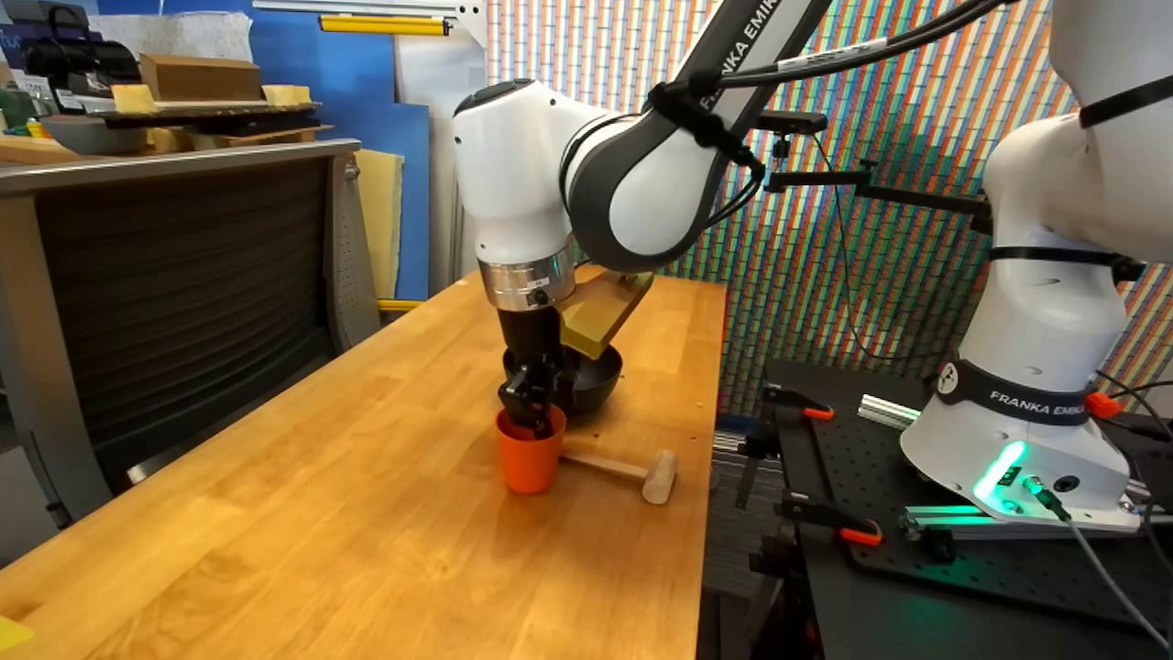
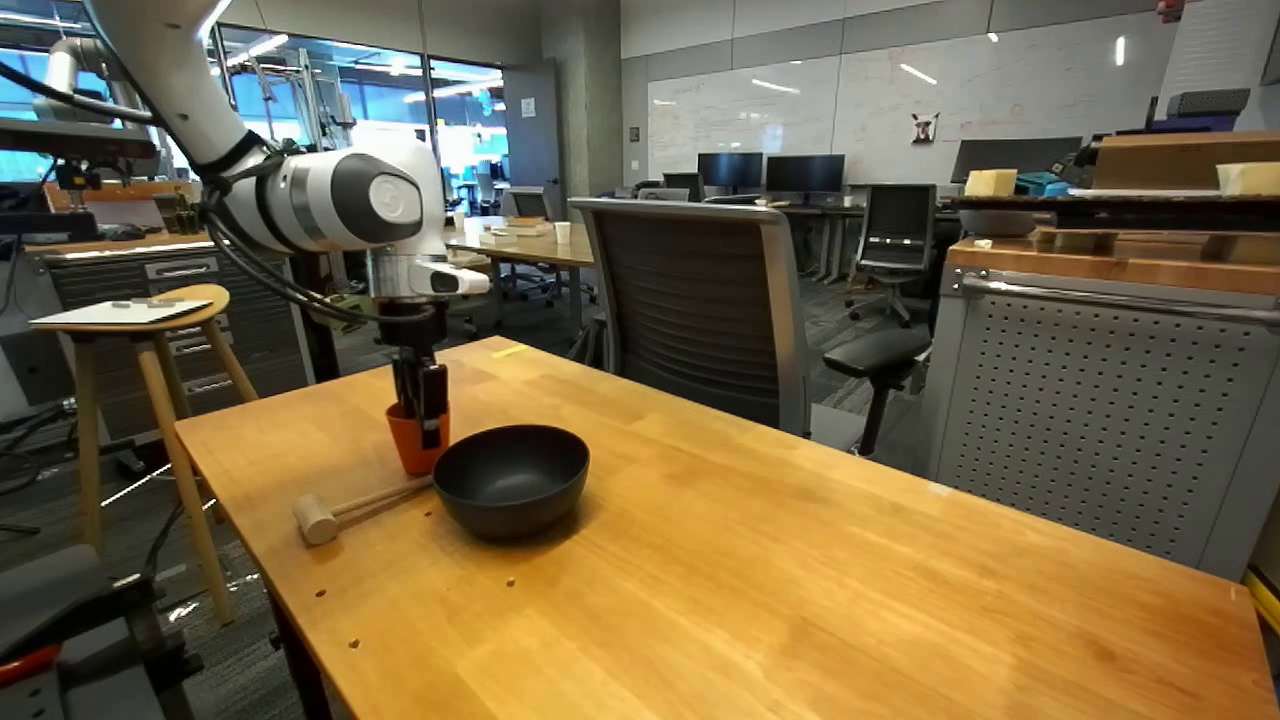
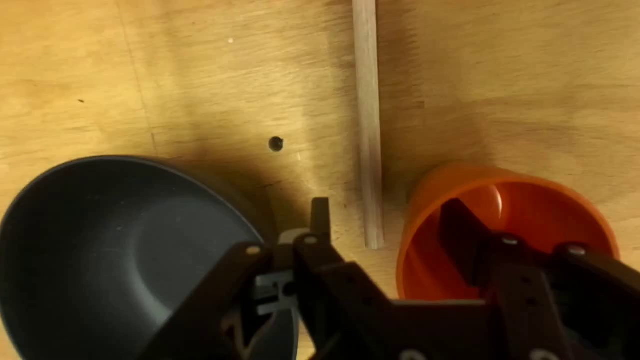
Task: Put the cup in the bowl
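The orange-red cup (image 1: 531, 466) stands upright on the table, its mouth up; it also shows in an exterior view (image 2: 408, 440) and in the wrist view (image 3: 545, 210). The black bowl (image 2: 510, 490) is close beside it and shows at the left of the wrist view (image 3: 170, 250); in an exterior view (image 1: 600, 374) the arm partly hides it. My gripper (image 3: 386, 212) is open and straddles the cup's wall on the bowl side. One finger is inside the cup, the other outside, between cup and bowl. A gap shows between the outer finger and the cup wall.
A light wooden mallet (image 1: 660, 477) lies on the table beside the cup; its handle (image 3: 369, 110) ends between cup and bowl. The table edge (image 2: 250, 560) is near the mallet head. A dark chair (image 2: 690, 310) stands against the table's far side.
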Robot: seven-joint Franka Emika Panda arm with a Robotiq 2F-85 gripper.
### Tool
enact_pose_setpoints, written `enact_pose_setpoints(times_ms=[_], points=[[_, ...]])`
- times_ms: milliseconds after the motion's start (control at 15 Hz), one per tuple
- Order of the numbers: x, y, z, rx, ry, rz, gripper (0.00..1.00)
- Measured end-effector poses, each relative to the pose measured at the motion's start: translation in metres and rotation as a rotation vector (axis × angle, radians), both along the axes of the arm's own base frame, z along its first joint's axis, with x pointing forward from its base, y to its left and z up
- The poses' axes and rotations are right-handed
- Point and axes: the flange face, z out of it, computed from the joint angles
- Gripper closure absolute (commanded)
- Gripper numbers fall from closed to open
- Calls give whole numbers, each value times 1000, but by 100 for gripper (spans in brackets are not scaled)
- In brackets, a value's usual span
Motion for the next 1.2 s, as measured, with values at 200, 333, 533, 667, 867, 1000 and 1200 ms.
enact_pose_setpoints(times_ms=[200,333,533,667,867,1000,1200], points=[[5,-2,-2,-1,-11,-6,94],[9,-3,1,0,-18,-8,99],[14,-3,10,7,-37,-14,99],[17,-5,18,17,-49,-29,97],[25,-22,40,26,-86,-81,98],[34,-49,67,4,-148,-160,98],[41,-105,112,-56,-251,-278,98]])
